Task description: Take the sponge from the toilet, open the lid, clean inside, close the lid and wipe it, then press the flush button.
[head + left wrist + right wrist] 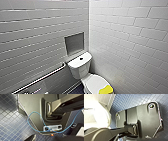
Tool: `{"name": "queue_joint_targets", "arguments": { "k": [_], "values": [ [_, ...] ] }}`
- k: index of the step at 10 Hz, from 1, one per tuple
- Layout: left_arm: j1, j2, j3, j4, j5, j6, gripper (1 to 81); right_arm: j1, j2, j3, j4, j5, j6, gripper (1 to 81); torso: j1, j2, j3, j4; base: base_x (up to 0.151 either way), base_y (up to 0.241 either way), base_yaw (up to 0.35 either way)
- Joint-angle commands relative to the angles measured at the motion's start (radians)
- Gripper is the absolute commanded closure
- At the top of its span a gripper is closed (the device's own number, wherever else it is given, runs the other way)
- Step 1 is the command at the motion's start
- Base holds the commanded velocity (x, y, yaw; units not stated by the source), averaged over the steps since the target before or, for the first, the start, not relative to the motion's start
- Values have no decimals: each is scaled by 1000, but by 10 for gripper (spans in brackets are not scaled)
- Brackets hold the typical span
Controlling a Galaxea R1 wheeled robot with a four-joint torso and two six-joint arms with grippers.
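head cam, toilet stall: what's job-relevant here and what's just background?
Job:
sponge, lying on the front of the closed lid
toilet
flush button on the tank top

Background:
grab bar on the left wall
wall niche above the tank
blue tiled floor

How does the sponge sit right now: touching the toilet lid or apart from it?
Touching. The head view shows the sponge lying directly on the closed lid, at its front end, with no gap.

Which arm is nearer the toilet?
Right, it seems: the white toilet looms close beside its wrist camera. The left arm's camera faces blue floor tiles and the robot's own base.
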Motion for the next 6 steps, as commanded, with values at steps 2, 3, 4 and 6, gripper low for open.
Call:
{"name": "queue_joint_targets", "arguments": {
  "k": [2, 3, 4, 6],
  "values": [
    [-1, -10, 4, -5, 64, 4, 10, 153, -114, 38, -5, -13, 86, 10, 81, -127, -9, 0, 0, 0, 0],
    [6, -12, 4, -8, 64, 3, 10, 169, -112, 21, -5, -13, 121, 10, 103, -161, -12, 0, 0, 0, 0],
    [9, -9, 6, -8, 64, 1, 10, 180, -108, 10, -5, -13, 140, 10, 126, -198, -13, 0, 0, 0, 0],
    [12, 4, 7, -14, 67, 1, 10, 217, -114, -1, -7, -14, 172, 10, 172, -272, -13, 0, 0, 0, 0]
  ]
}}
